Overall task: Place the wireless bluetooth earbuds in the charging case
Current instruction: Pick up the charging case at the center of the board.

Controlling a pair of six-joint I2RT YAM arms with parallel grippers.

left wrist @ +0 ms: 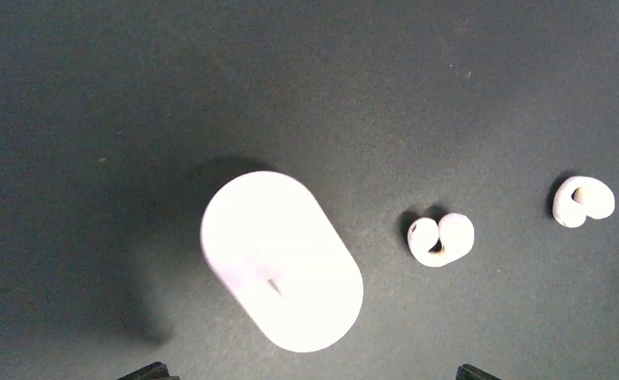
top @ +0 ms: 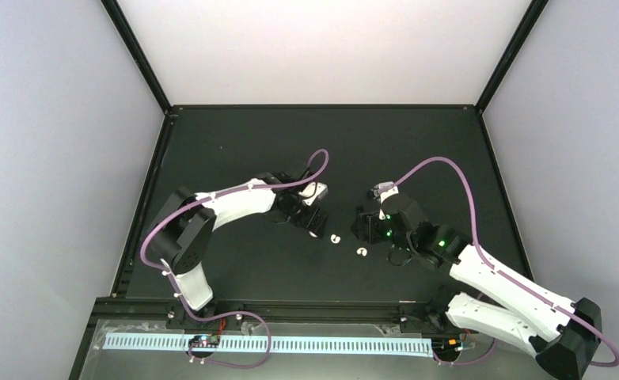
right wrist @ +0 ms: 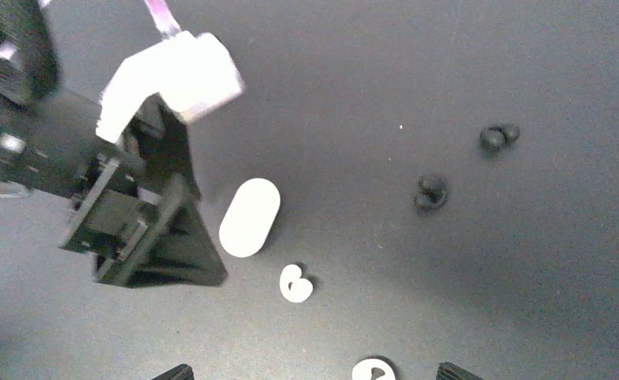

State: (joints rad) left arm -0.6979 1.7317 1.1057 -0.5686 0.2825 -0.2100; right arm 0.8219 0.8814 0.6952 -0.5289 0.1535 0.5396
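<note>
The charging case (left wrist: 281, 261) is a smooth white oval lying flat on the black mat; it also shows in the right wrist view (right wrist: 249, 217). No opening shows on it. Two white curled earbuds (left wrist: 441, 239) (left wrist: 582, 201) lie to its right. In the top view they (top: 335, 238) (top: 361, 252) lie between the two grippers. Two black earbuds (right wrist: 431, 191) (right wrist: 498, 137) lie farther off. My left gripper (left wrist: 313, 372) is open and empty above the case. My right gripper (right wrist: 316, 372) is open and empty, with a white earbud (right wrist: 374, 370) between its fingertips.
The black mat (top: 235, 142) is bounded by a black frame and white walls. The left arm's fingers (right wrist: 160, 245) and white camera mount (right wrist: 176, 79) hang close beside the case. Purple cables loop over both arms.
</note>
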